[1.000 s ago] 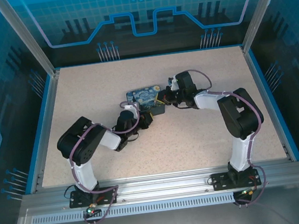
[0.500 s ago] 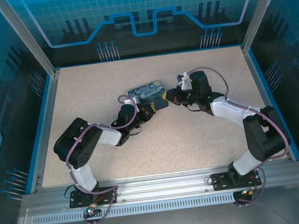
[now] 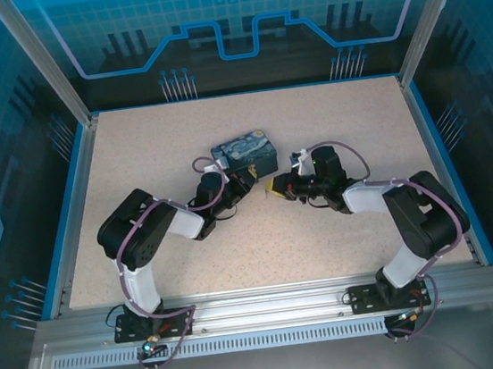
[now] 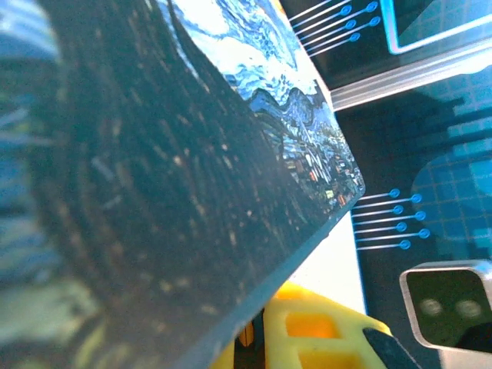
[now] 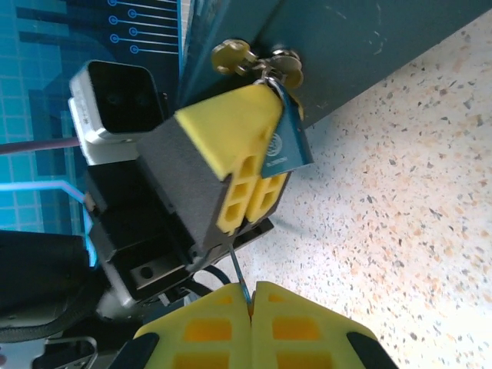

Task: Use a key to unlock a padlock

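Note:
The small blue padlock (image 5: pixel 286 142) hangs from brassy fittings (image 5: pixel 257 60) on the painted tin's dark side (image 5: pixel 346 46). My left gripper (image 5: pixel 261 154) is shut on the padlock's body, its yellow fingers pinching it just below the tin. In the top view this gripper (image 3: pixel 248 178) sits against the tin's near edge. My right gripper (image 5: pixel 251 296) is shut on the key (image 5: pixel 239 275), whose thin blade sticks out between the pads towards the left gripper. From above, the right gripper (image 3: pixel 273 187) is a short way right of and nearer than the left one.
The Starry Night tin (image 3: pixel 244 151) lies mid-table and looms close in the left wrist view (image 4: pixel 192 154). The speckled tabletop (image 3: pixel 324 229) stretches around both arms. Blue walls and metal posts (image 3: pixel 44 74) enclose the cell.
My right gripper has pulled back from the tin's right end towards the near side. The tin turned and shifted slightly. The left gripper stayed at the tin's near edge.

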Tool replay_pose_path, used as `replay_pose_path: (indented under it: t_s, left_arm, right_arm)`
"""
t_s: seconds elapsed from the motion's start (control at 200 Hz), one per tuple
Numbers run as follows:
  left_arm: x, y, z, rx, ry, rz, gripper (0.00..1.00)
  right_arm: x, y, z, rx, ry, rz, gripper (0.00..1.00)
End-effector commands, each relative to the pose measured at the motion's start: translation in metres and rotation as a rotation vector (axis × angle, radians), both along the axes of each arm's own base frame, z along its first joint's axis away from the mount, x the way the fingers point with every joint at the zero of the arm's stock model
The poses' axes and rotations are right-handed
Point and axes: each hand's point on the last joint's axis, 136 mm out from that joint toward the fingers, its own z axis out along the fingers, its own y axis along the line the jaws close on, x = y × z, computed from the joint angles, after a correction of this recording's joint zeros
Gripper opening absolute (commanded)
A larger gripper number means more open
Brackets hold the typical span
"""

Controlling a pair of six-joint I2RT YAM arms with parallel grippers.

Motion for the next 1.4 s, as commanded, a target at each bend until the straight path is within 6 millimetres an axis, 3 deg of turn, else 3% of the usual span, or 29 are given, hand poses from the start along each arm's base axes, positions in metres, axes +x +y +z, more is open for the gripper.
replay_pose_path:
  t_s: [0.0,0.815,1.396]
  left_arm:
    - [0.013,-0.002,0.037,-0.104,-0.092,0.048,0.0]
    - [0.016,0.011,0.051,-0.288,-0.096,0.175,0.0]
    - [0.013,0.014,0.054,-0.315,-0.091,0.204,0.0]
  right_arm:
    - [-0.001,0.011,0.001,0.058,-0.009,0.004,0.0]
    - [0.023,0.009,-0.002,0.135,0.005,-0.228,0.0]
    - [0.036,0.024,0.005,0.169,-0.012,-0.243,0.0]
